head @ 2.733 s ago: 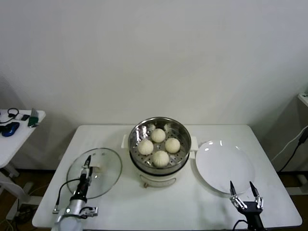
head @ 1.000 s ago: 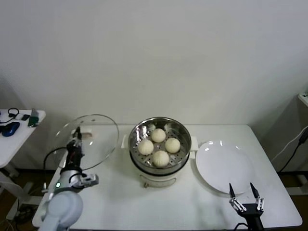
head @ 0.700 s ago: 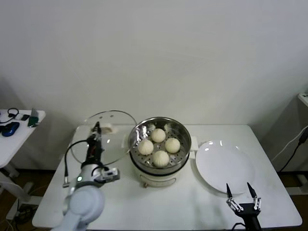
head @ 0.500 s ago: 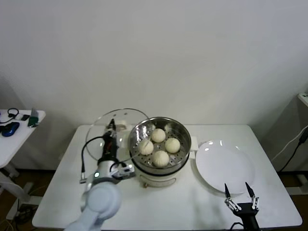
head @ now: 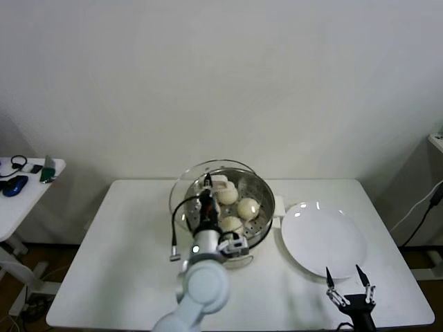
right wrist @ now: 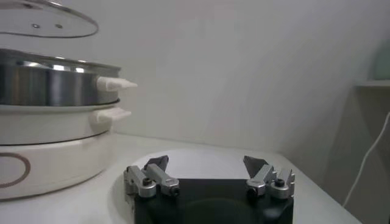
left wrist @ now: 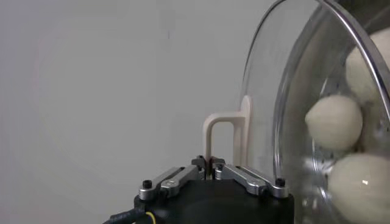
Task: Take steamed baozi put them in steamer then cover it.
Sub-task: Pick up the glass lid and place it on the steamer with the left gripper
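Note:
The steamer (head: 267, 216) stands mid-table on its white base, with several cream-white baozi (head: 248, 207) on its perforated floor. My left gripper (head: 205, 196) is shut on the cream handle (left wrist: 226, 131) of the glass cover (head: 188, 181). The cover hangs tilted just above the pot, overlapping its left and middle part. Through the glass in the left wrist view I see baozi (left wrist: 334, 122). My right gripper (head: 351, 285) rests open and empty near the table's front right edge; the right wrist view shows the cover (right wrist: 42, 21) above the steamer (right wrist: 49, 76).
A flat white plate (head: 323, 238) lies to the right of the steamer, just beyond the right gripper. A small side table (head: 21, 190) with small items stands off to the far left. A white wall rises behind the table.
My left gripper has carried the cover from the table's left side rightward, from beside the steamer to over it. The right gripper has stayed put, open.

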Robot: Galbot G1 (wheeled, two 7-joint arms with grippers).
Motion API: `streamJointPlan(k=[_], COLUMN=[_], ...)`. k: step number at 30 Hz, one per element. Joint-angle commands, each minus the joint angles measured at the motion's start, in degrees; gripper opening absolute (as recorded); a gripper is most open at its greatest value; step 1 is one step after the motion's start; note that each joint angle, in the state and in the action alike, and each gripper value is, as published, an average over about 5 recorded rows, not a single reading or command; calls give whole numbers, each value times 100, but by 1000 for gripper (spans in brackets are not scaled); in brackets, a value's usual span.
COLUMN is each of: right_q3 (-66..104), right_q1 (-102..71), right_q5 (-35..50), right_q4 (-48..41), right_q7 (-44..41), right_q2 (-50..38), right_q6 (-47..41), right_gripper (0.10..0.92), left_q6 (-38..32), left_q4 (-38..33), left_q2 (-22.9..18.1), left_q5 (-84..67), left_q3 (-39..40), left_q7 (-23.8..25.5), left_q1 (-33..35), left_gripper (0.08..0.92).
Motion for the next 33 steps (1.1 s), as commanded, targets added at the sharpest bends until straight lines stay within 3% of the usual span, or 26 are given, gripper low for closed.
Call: streamJointPlan(k=[1, 33], right_q3=[43, 7], right_q1=[-15, -22], right_q5=[25, 96], right_q4=[-21, -148], right_q7=[0, -48], right_q2=[-69, -102], right_q6=[39, 161], right_gripper=[823, 823], left_q6=[-63, -119], left_q4=[992, 1418], left_q2=[-957, -957], left_q5=[868, 729], left_q3=[274, 122], left_q7=[-130, -519], left_q1=[-107, -97], left_gripper=[141, 141])
